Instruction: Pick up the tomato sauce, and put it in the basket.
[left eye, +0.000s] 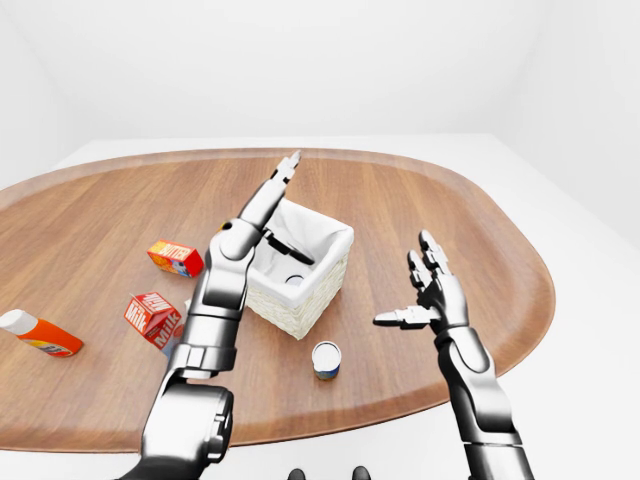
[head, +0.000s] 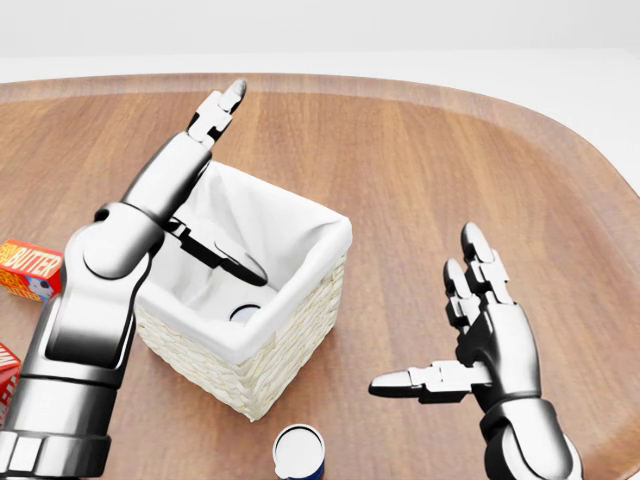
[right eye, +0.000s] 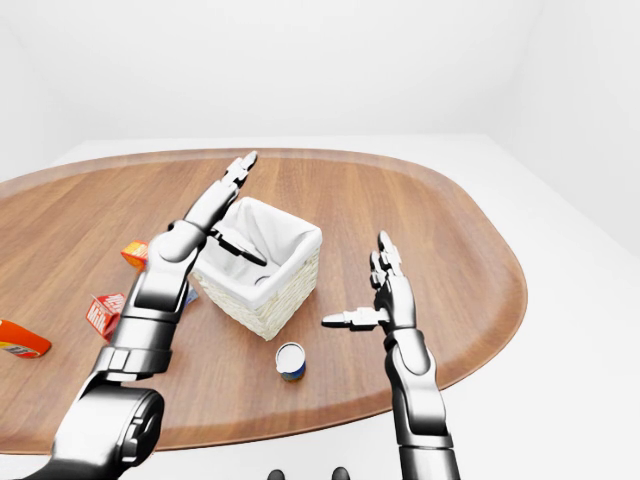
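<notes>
Looking down through the head view, I have my left hand (head: 180, 185) held above the basket (head: 325, 232), fingers straight and pointing up toward the top of the view, thumb stretched out over the white liner. It is released and grips nothing.

Below that thumb, down on the basket's floor near the inner corner, sits a small round can end (head: 243, 313). I take it for the tomato sauce, though its label is hidden, so I cannot be sure. It lies apart from the hand, under it and slightly toward my right.

My right hand (head: 490, 335) hangs over the bare table (head: 430, 150), well to the right of the basket, palm turned inward, fingers spread upward and thumb pointing left. It is also empty and unclenched.

Between the two hands, toward the bottom edge of the head view, a blue-labelled can (head: 299, 452) stands upright just beside the basket's nearest corner, touching neither hand.

Out past my left arm in the left-eye view are a butter box (left eye: 175, 258), a milk carton (left eye: 152, 317) and an orange bottle (left eye: 40, 335) lying on its side.
</notes>
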